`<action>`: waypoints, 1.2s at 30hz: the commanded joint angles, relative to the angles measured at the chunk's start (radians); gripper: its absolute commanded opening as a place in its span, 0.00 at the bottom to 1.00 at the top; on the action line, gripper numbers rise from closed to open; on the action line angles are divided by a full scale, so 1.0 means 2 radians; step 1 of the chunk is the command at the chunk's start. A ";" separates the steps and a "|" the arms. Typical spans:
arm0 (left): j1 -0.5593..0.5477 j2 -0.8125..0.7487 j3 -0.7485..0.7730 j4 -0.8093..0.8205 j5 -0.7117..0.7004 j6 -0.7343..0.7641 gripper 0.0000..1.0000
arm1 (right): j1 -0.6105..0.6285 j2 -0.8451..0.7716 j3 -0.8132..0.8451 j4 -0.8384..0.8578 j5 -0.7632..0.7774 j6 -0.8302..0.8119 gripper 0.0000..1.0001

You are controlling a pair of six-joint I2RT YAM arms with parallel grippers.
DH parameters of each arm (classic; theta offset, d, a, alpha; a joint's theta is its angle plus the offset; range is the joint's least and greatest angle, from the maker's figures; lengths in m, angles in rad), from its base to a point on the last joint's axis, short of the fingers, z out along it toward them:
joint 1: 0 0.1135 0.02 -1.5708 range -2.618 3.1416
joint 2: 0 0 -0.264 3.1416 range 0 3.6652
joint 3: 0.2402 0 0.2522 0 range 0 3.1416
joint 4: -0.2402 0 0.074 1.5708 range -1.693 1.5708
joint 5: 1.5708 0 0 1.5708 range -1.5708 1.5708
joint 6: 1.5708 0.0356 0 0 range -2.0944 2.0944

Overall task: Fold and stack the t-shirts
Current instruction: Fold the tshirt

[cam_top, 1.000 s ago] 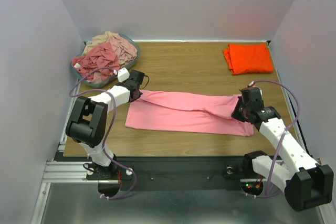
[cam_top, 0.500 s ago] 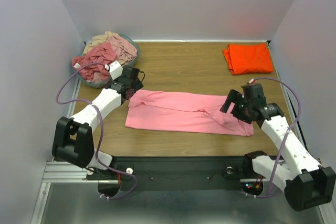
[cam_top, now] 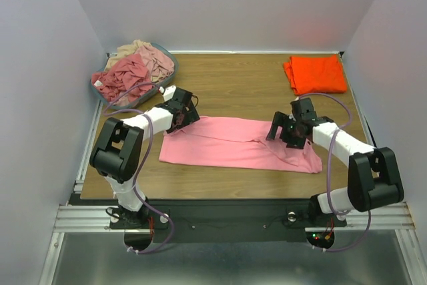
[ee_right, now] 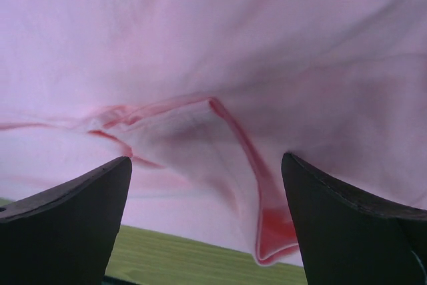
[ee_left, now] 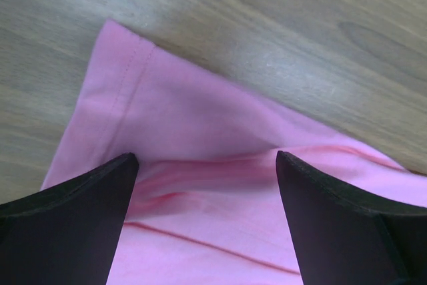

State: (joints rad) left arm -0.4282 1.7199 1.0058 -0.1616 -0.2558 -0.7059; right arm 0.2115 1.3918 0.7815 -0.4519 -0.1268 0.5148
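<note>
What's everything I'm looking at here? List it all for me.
Pink t-shirt: one, light pink, spread flat mid-table.
Orange t-shirt: one, bright orange, folded, far right corner.
Bundled shirts: several, dusty rose and beige, heaped in the basket.
Basket: one, grey-blue, far left corner.
Table: one, brown wood.
Left pincer: one, black, open over the pink t-shirt's left end.
Right pincer: one, black, open over its right end.

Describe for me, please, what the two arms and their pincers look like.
The left arm and right arm have white tubular links joined by chunky black joints. A lilac cable loops loosely along each. The left pincer and right pincer each have two plain black wedge-shaped fingers.
</note>
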 commanded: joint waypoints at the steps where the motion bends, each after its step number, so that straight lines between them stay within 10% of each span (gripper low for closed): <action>1: 0.008 -0.002 -0.011 0.020 0.007 0.004 0.98 | 0.018 -0.008 -0.025 0.053 -0.077 -0.032 1.00; 19: 0.038 -0.024 -0.040 -0.004 -0.026 0.000 0.98 | 0.033 -0.157 -0.133 0.082 -0.265 -0.033 1.00; 36: 0.041 -0.050 -0.050 -0.018 -0.041 0.002 0.98 | 0.139 -0.130 -0.184 0.122 -0.211 0.013 1.00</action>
State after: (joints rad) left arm -0.3531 1.6604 0.9222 -0.1383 -0.3164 -0.7040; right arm 0.4576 1.1599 0.4316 -0.2508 -0.6090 0.5087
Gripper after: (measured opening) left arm 0.985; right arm 0.996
